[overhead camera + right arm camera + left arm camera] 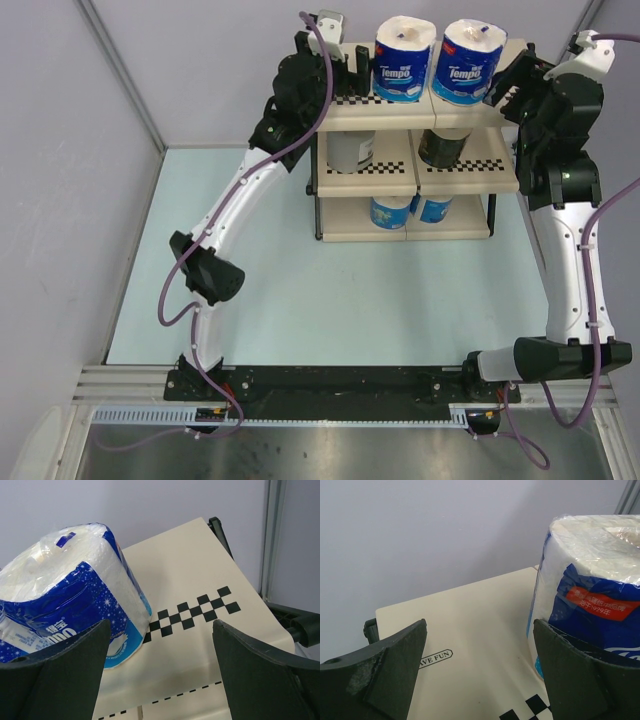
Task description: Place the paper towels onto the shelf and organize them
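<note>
Although both arms were raised to the top tier of the shelf (455,113), neither was carrying anything. On the left, the left gripper (352,68) hovered over the bare left end of the top panel, its fingers spread wide and empty. In its wrist view the nearest blue-wrapped roll (590,595) stood upright just beyond the inner finger, so close that I could not tell whether they touched. Beside that roll stood a second Tempo roll (472,62), also upright, the two side by side at the middle of the tier. Below them, the grey roll (350,150) sat on the left of the middle tier and the dark-wrapped roll (445,145) on its right. A third Tempo roll (392,212) and a fourth Tempo roll (432,208) sat together on the bottom tier. On the right, the right gripper (508,85) hung by the right end of the top tier, its fingers likewise released and holding nothing. All six rolls looked placed, two to a tier, so the job seemed essentially done; at most a little squaring of the top pair and drawing the arms clear appeared to remain
</note>
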{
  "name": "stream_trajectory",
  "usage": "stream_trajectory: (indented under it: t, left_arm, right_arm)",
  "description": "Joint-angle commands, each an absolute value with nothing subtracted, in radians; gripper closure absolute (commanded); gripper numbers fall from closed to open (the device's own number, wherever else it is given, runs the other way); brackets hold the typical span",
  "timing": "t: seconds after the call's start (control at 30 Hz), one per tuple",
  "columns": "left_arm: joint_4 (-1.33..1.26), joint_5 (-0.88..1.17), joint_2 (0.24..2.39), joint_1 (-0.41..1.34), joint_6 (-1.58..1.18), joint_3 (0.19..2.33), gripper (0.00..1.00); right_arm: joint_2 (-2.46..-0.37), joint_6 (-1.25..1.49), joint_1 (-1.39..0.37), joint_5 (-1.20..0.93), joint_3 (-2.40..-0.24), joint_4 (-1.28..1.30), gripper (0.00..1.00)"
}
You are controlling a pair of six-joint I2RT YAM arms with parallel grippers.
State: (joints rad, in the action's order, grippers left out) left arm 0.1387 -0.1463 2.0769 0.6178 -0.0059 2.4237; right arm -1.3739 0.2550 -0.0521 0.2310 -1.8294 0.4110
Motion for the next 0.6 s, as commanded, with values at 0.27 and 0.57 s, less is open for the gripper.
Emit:
stream_trajectory:
  t: [0.27,0.57]
  left_arm:
    - [0.103,-0.089,2.042,0.646,0.009,2.436,0.06]
    - [0.129,-0.159,1.985,0.646,0.037,2.398,0.00]
  right_arm:
    - [-1.393,0.261,-0.032,0.203,-1.859,0.374,0.12]
    - [-1.391,0.253,-0.023,0.201,-1.865,0.374,0.12]
